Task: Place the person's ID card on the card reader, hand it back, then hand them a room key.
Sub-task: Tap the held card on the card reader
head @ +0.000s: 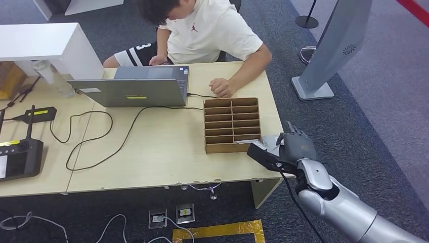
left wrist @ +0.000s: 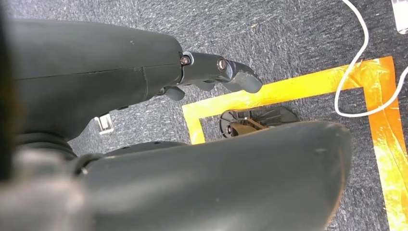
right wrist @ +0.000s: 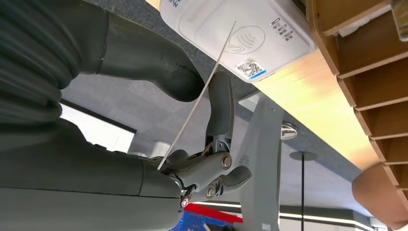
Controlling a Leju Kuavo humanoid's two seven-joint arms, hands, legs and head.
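**ID card held edge-on just short of the reader**

The right hand [head: 293, 147] hovers at the right near corner of the wooden desk [head: 167, 152], grasping the ID card [right wrist: 202, 91] between its thumb and a dark finger [right wrist: 220, 108]. In the right wrist view the card shows as a thin pale line – seen edge-on – with its free end reaching over the white card reader [right wrist: 240, 36], whose contactless symbol faces the hand. Whether the card already touches the reader's face I cannot tell; it looks just beside it.

The reader sits at the desk's right edge, just right of the wooden compartment box [head: 231, 125], so it lies directly ahead of the right hand. The card's long axis points from the hand toward the reader, tilted against its face; my reading is that the next move must lay the card flat onto the symbol.

The left hand [left wrist: 216, 72] hangs over the carpet, fingers loosely curled, grasping nothing – well away from the desk. The person [head: 202, 30] sits at the far side.
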